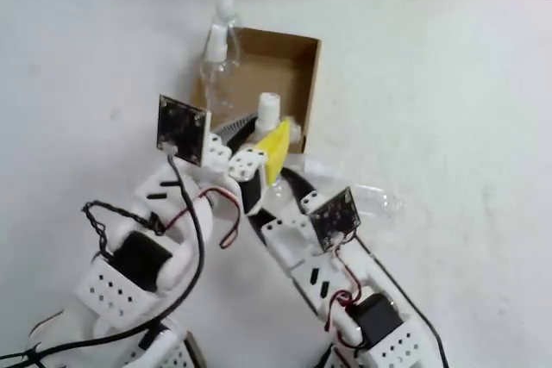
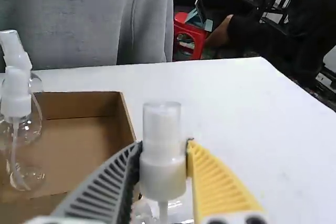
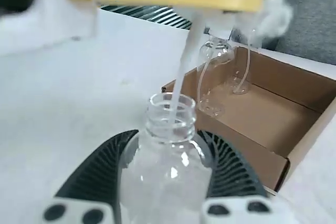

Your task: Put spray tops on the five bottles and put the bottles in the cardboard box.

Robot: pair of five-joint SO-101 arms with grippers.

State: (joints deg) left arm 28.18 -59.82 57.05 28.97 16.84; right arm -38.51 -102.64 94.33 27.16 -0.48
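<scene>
Lower centre of the high view: the right arm (image 1: pixel 362 299) comes in from the bottom edge. Its right gripper (image 3: pixel 168 139) is clamped by 2 black fingers (image 3: pixel 100 174) on the body of an open clear bottle (image 3: pixel 165 182), held upright just in front of the cardboard box (image 1: pixel 280 66). Directly above it is the left gripper (image 2: pixel 163 150), whose arm enters from the lower left of the high view. It is closed tight on a white spray top (image 2: pixel 161 145), pinched between 1 grey finger (image 2: pixel 107 190) and 1 yellow finger (image 2: pixel 218 184). The top's thin dip tube (image 3: pixel 184 72) hangs down with its lower end inside the bottle's neck, while the cap itself stands clear above the rim, not yet seated. Just right of the right arm's camera board (image 1: pixel 335 217), another clear bottle (image 1: pixel 375 202) lies on its side on the white table (image 1: pixel 466 92). Beyond the grippers, at upper centre of the high view, the cardboard box sits with its top open. In its upper left corner 2 capped bottles (image 1: pixel 217 49), clear with white spray tops fitted, stand upright close together
</scene>
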